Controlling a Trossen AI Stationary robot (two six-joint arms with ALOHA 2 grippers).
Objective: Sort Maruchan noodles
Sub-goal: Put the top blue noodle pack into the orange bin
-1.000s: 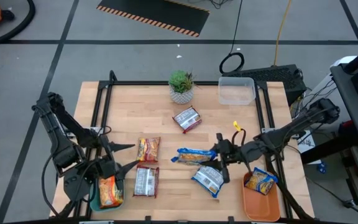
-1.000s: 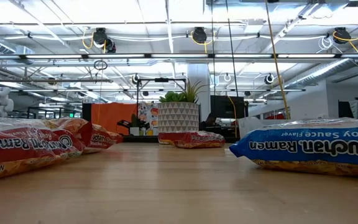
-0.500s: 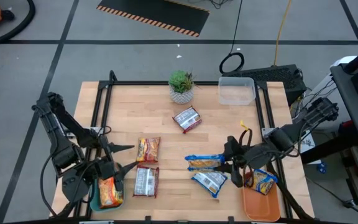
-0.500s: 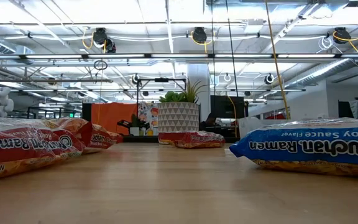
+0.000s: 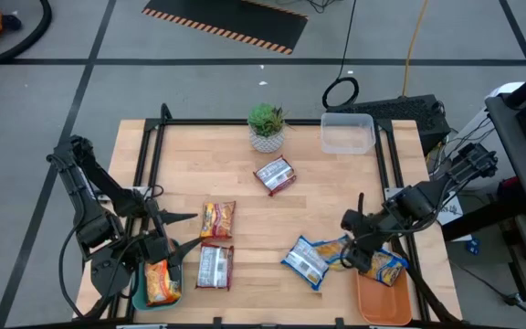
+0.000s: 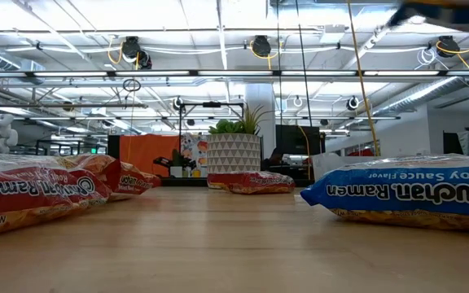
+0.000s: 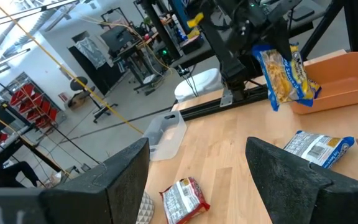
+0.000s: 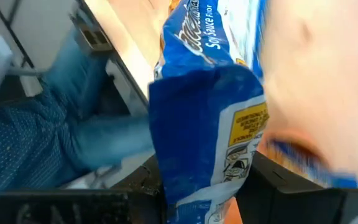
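My right gripper [image 5: 349, 245] is shut on a yellow-and-blue noodle packet [image 7: 284, 74], which hangs in the air just left of the orange tray [image 5: 380, 302]. A second yellow-and-blue packet [image 5: 386, 268] lies in that tray. A blue-white packet [image 5: 305, 260] lies flat on the table beside it. An orange packet [image 5: 217, 219] and two dark red packets [image 5: 275, 174] [image 5: 215, 266] also lie flat. My left gripper [image 5: 185, 230] waits open at the near left, by the teal tray [image 5: 141, 291], which holds an orange packet [image 5: 158, 281]. My right gripper pinches the yellow-and-blue packet by one short end [image 8: 199, 186] between its two fingers. The packet is lifted clear of the table and hangs slanting below the fingers, its free end [image 7: 277, 104] lowest.
A potted plant [image 5: 266, 128] and a clear tub [image 5: 347, 133] stand along the far edge. A black frame rail [image 5: 393, 174] runs down the table's right side. A person in blue clothes [image 8: 36, 143] shows beyond the table. The low view has packets left [image 6: 31, 191] and right [image 6: 405, 191].
My right gripper has carried the yellow-and-blue packet from the table's middle toward the right and near edges, up to the orange tray. The packet, held level in the air at first, now hangs slanting below the fingers. The blue-white packet has stayed where it was.
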